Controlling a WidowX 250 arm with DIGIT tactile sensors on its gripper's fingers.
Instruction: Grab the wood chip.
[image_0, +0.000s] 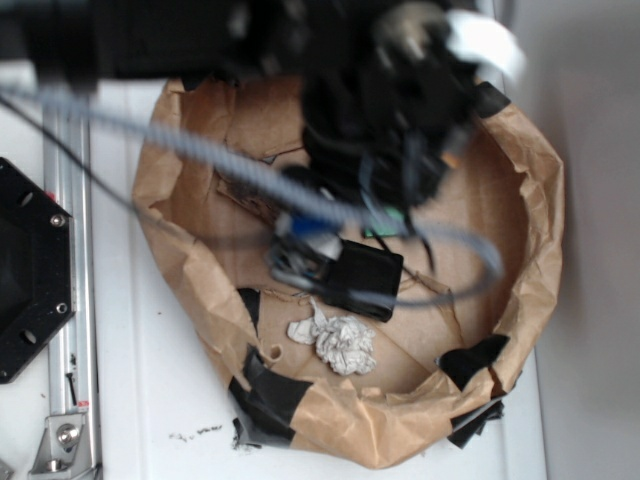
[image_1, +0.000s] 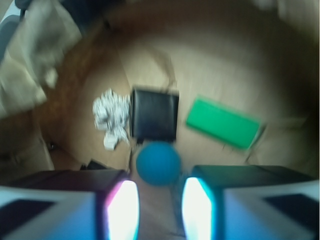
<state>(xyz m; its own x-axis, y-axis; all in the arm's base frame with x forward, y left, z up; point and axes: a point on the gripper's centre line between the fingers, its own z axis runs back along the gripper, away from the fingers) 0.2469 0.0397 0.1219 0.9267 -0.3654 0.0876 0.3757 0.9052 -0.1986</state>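
I am hovering the gripper (image_1: 160, 200) spread apart and gripping nothing, above the blue ball (image_1: 158, 163). The wood chip (image_0: 248, 198) is lying by the left wall of the paper nest (image_0: 540, 200), running diagonally, missing from my wrist view.

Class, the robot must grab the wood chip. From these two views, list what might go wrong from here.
The open claw points at the blue ball and black square; closing here would likely catch the wrong thing.
The wood chip, seemingly the dark sliver near the paper wall, is missing from the blurred wrist view.
It lies flat, so the claw may snag paper instead.
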